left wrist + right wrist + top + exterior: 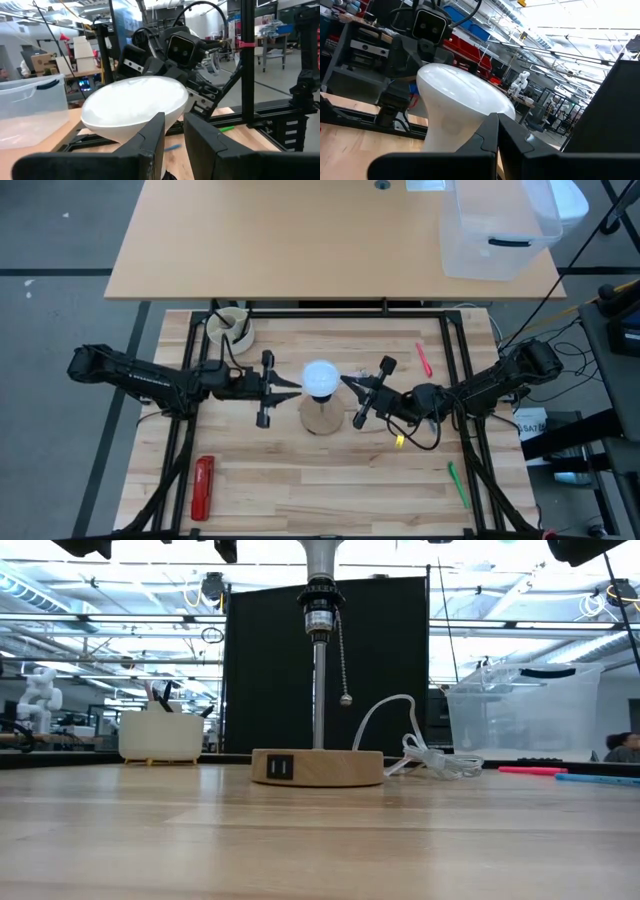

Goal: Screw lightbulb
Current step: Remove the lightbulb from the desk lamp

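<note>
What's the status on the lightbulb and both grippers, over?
Left gripper part open beside the lightbulb, above the lamp socket. Right gripper shut, tips beside the bulb. Nothing in the way.

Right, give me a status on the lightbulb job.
Done: the lightbulb is up over the lamp's wooden base, at the socket. In hand: the left gripper is part open beside it; the right gripper, shut, rests against it. Left: whether it is threaded in cannot be seen, so turning remains.

Both claws beside lightbulb (320,378); open tabletop (300,470) in front
</note>
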{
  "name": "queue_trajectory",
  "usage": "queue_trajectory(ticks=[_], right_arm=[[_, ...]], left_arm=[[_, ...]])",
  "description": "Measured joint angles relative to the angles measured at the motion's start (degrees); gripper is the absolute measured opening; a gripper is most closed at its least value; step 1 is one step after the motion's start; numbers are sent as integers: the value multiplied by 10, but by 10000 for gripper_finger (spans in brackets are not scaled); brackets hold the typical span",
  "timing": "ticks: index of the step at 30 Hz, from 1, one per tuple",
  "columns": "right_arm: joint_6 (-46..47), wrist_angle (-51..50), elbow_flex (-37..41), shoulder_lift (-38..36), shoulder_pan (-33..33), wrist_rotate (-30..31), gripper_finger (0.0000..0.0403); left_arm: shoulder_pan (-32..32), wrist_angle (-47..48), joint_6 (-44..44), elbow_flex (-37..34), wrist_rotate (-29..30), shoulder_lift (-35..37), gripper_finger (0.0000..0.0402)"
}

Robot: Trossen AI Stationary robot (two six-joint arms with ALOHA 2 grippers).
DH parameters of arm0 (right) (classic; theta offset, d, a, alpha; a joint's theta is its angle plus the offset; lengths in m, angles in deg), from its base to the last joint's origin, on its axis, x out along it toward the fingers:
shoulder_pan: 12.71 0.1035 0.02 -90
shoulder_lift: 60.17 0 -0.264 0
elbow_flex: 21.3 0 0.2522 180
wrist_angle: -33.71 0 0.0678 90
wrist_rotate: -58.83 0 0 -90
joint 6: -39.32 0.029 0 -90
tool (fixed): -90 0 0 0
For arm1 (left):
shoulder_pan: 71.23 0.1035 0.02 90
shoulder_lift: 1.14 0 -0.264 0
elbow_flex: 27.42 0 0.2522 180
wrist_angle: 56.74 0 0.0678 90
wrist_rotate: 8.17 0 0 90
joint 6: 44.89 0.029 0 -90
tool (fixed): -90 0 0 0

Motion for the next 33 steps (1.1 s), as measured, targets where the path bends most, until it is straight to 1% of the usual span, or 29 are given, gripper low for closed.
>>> queue_trajectory(ticks=[9,14,19,21,23,27,29,31,33], right_arm=[[0,-1,0,0,-14,-6,0],[2,-9,0,0,-26,-8,0],[1,-8,0,1,-37,-5,0],[1,-8,0,1,-40,6,0],[1,-8,0,1,-40,25,0],[2,-16,0,1,-23,31,0],[2,-15,0,1,-12,31,0],[3,-15,0,1,1,34,0],[2,-13,0,1,12,43,0]], left_arm=[[0,-5,-2,0,-10,-3,77],[0,-30,-3,0,-44,-29,77],[-8,-32,1,0,-45,-39,77],[-19,-32,12,0,-45,-37,77],[-36,-13,29,0,-16,-23,77],[-69,47,72,0,105,20,77],[-73,65,78,0,144,39,77],[-69,61,78,0,157,52,76],[-58,61,78,0,157,56,73]])
